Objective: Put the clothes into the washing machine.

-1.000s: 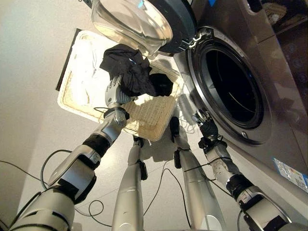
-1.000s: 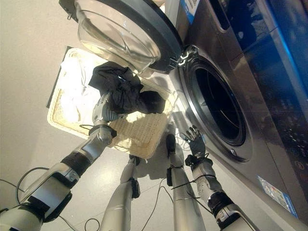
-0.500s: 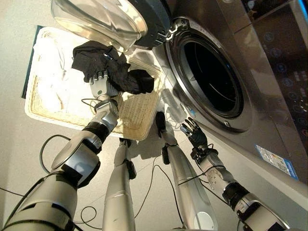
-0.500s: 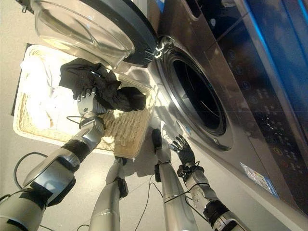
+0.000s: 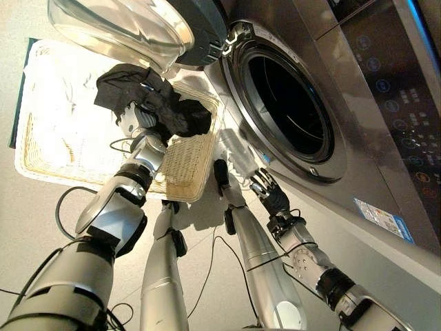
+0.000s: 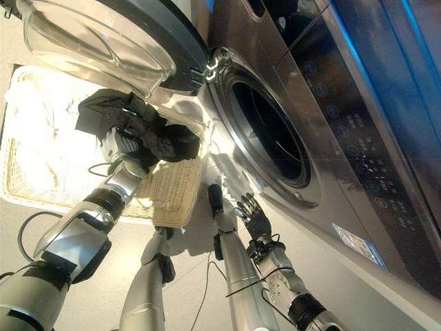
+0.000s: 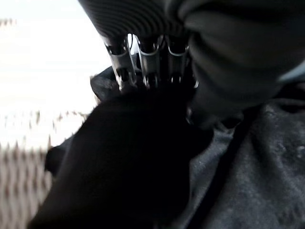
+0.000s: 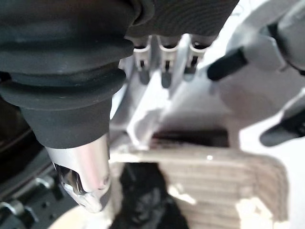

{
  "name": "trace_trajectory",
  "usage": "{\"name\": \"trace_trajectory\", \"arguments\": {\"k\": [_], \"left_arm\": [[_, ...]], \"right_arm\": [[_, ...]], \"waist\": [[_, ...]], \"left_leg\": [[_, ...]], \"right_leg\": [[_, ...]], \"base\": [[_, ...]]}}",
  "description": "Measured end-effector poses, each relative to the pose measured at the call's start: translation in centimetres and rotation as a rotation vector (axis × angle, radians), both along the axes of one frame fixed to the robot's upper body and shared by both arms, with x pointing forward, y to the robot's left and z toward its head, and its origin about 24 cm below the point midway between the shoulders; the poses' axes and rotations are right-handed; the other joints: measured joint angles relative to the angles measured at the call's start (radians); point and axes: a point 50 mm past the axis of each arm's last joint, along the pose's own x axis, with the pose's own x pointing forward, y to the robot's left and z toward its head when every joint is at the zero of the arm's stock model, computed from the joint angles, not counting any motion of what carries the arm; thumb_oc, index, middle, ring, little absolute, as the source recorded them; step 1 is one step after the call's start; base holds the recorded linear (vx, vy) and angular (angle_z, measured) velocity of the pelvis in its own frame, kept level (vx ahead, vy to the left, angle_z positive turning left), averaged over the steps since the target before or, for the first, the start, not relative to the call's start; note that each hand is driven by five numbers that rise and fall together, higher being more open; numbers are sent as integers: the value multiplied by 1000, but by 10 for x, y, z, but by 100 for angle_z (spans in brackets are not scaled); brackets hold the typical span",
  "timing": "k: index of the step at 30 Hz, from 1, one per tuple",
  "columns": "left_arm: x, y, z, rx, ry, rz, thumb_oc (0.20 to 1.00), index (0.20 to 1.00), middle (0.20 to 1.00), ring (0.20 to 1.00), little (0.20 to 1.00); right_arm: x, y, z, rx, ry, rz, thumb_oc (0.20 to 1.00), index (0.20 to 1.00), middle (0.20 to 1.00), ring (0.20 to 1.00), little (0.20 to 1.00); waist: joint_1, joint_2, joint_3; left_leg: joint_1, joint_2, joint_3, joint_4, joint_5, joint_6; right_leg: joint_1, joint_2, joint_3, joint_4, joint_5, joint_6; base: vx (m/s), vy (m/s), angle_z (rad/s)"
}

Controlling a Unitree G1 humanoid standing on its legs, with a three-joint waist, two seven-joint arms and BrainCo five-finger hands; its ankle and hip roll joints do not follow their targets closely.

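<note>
A black garment (image 5: 160,102) lies bunched in the right half of a wicker basket (image 5: 186,176) on the floor. My left hand (image 5: 136,123) is closing on it, and the left wrist view shows its fingers (image 7: 143,76) curled into the dark cloth (image 7: 133,157). To the right stands the washing machine with its round drum opening (image 5: 289,103) dark and its glass door (image 5: 117,24) swung open above the basket. Below the opening's rim, my right hand (image 5: 267,193) is open, fingers spread, holding nothing. Its fingers (image 8: 162,64) show straight in the right wrist view.
White clothes (image 5: 58,103) lie in the basket's left part. The open door overhangs the basket's far right corner, just above the black garment. The washer's front panel (image 5: 386,89) runs along the right side. Bare floor (image 5: 41,227) lies on the near left.
The whole picture has shifted left, so the camera moved. My left hand is now closing on the black garment in the basket. The right hand stays open below the drum's rim.
</note>
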Motion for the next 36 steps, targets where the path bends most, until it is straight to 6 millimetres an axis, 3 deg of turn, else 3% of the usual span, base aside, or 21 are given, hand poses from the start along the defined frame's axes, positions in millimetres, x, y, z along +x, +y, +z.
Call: {"name": "trace_trajectory", "arguments": {"k": [5,11,16,24,26,30,36], "left_arm": [[0,-14,-10,-145,-24,-100,200,200,200,200,200],[-9,-20,-46,-651,-59,-276,200,200,200,200,200],[-28,-28,-74,-936,-122,-418,200,200,200,200,200],[-57,-15,-97,-1054,-234,-499,200,200,200,200,200],[-64,-20,-99,-1080,-256,-538,200,200,200,200,200],[-74,-29,-107,-1111,-258,-612,200,200,200,200,200],[-79,-39,-97,-1146,-273,-780,200,200,200,200,200]], "right_arm": [[-1,5,2,15,-6,4,1000,1000,1000,1000,1000],[-2,7,3,5,-12,3,1000,1000,1000,1000,1000],[-3,5,2,-4,-9,-40,1000,1000,1000,1000,1000],[-4,-8,3,-14,-20,-106,1000,1000,1000,1000,1000],[-4,-11,6,-8,-36,-118,1000,1000,1000,1000,1000],[-3,-11,11,-34,-65,-121,1000,1000,1000,1000,1000],[4,-13,26,-150,-147,-139,1000,1000,1000,1000,1000]], "waist": [[13,-5,-1],[33,-4,0],[99,-1,1],[193,8,4],[197,26,5],[219,29,6],[239,41,7]], "left_leg": [[-8,-4,-9,-5,4,5],[28,-8,-34,-37,24,5],[72,-14,-63,-86,51,2],[138,-22,-98,-147,83,-3],[148,-22,-116,-163,92,-2],[176,-25,-124,-175,96,-1],[188,-31,-140,-175,104,4]], "right_leg": [[-2,-6,-13,-4,-3,4],[37,-11,-38,-16,-4,5],[75,-13,-56,-20,-11,11],[132,-20,-77,-21,-20,9],[150,-23,-96,-31,-22,9],[178,-27,-106,-31,-30,9],[200,-36,-124,-31,-37,13]], "base": [[-19,20,6],[-31,25,9],[-48,36,13],[-41,31,11],[-36,16,22],[-39,32,12],[-26,30,9]]}}
